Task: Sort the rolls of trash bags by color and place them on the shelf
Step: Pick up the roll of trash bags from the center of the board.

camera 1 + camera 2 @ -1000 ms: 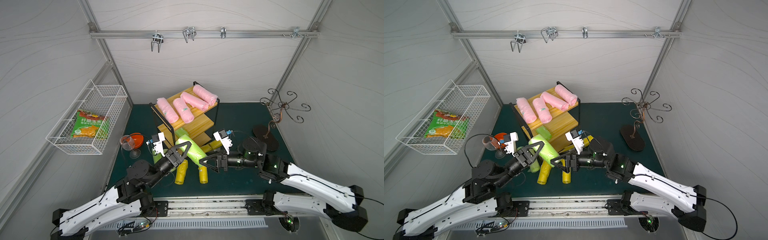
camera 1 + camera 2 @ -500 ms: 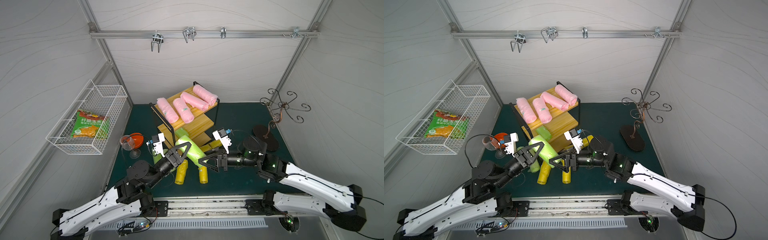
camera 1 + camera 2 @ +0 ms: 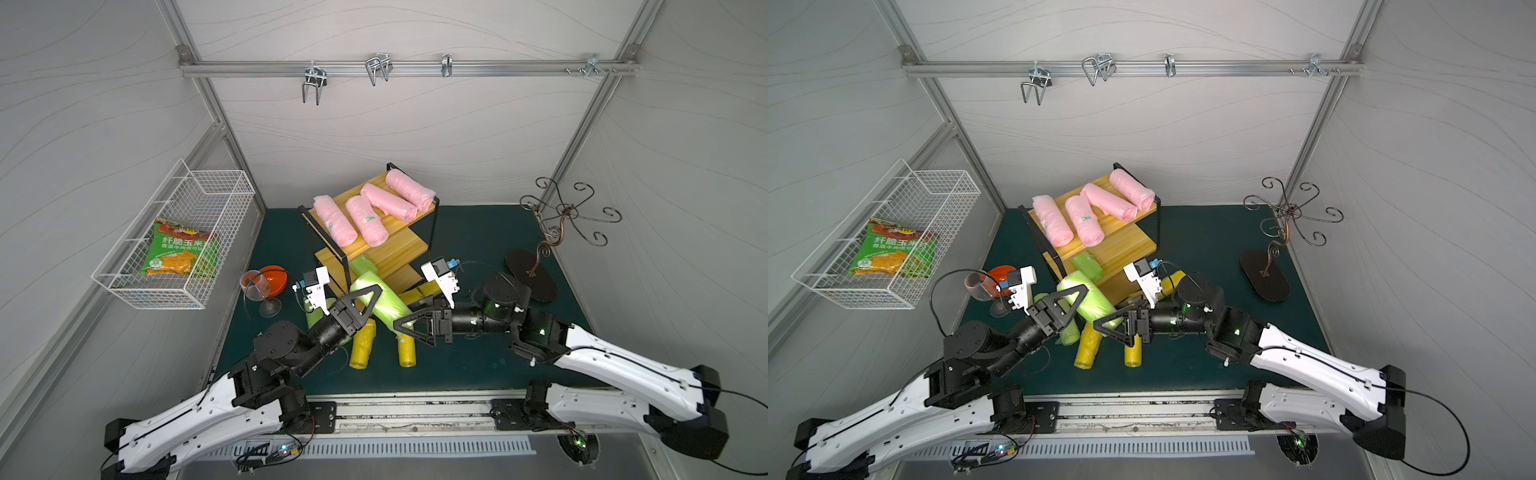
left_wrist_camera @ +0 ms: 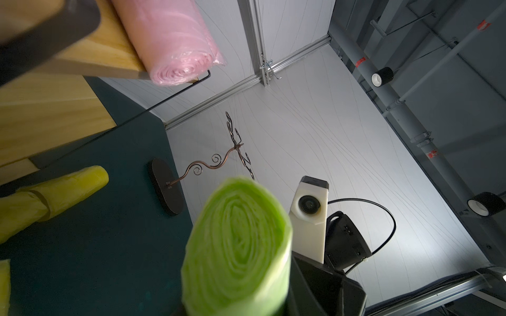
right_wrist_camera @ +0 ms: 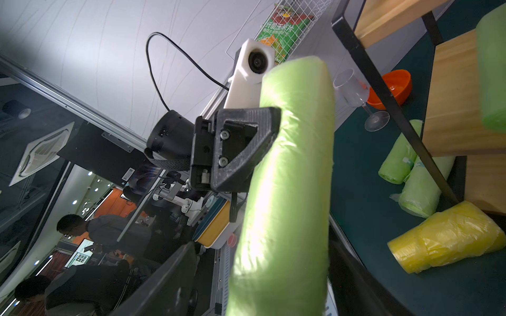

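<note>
My left gripper (image 3: 368,301) (image 3: 1073,299) is shut on a lime green roll of trash bags (image 3: 384,301) (image 3: 1090,297) (image 4: 238,246), held tilted above the mat in front of the shelf (image 3: 399,249). My right gripper (image 3: 405,328) (image 5: 273,287) is open, with the lower end of that roll (image 5: 287,191) between its jaws; one jaw stands apart from it. Several pink rolls (image 3: 368,220) lie on the top board, and one green roll (image 3: 363,264) on the middle board. Two green rolls (image 3: 311,313) and yellow rolls (image 3: 361,345) (image 3: 406,351) lie on the mat.
A white wire basket (image 3: 124,286) with a snack packet hangs on the left wall. A wine glass (image 3: 257,286) and an orange bowl (image 3: 274,278) stand left of the shelf. A curled metal hook stand (image 3: 557,232) is at the back right. Another yellow roll (image 3: 415,295) lies by the shelf's foot.
The right gripper has crept slightly leftwards along the green roll. The left gripper and the roll have stayed in place.
</note>
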`<state>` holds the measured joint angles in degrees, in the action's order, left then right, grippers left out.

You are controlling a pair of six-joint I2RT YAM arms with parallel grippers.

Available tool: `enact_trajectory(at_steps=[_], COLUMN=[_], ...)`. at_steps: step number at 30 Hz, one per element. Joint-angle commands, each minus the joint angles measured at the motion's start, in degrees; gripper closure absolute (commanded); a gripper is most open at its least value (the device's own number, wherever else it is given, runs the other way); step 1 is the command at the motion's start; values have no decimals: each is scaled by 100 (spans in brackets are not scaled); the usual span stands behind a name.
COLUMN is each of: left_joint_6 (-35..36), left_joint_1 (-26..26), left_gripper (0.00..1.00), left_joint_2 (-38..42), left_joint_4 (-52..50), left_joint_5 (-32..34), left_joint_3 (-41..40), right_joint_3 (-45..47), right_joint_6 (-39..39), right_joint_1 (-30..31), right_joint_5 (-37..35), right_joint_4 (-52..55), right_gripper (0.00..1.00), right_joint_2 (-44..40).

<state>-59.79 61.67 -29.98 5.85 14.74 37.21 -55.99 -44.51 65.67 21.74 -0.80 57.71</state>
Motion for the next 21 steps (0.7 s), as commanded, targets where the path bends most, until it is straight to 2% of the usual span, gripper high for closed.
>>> enact_trajectory(at_steps=[1,9,11,13,15,17,19,21], left_joint_6=[64,55,55,64,64,64,55,63], left_joint_1=[29,34,29,29,30,31,30,29], left_gripper=[100,100,100,100,100,100,100,100], left_joint_2=[98,86,101,106,98,103,88,58], left_joint_4=[408,391,381,373,366,357,347,324], left_joint_5=[70,54,54,62,51,38,37,30], left_joint_3=[75,85,89,102,109,115,125,145], right_joint_3=[-173,-235,-255,-289,-290,-289,-324,-359], right_joint_6=[-15,-10,28,63,94,137,189,211], right_joint_1=[50,51,52,51,49,43,33,33], right_joint_5=[16,-14,-29,-87,-169,-252,-281,-308], right_joint_4=[42,71,91,138,172,206,301,372], right_gripper=[21,28,39,60,75,84,99,100], right_joint_2=[40,177,196,184,138,84,64,65])
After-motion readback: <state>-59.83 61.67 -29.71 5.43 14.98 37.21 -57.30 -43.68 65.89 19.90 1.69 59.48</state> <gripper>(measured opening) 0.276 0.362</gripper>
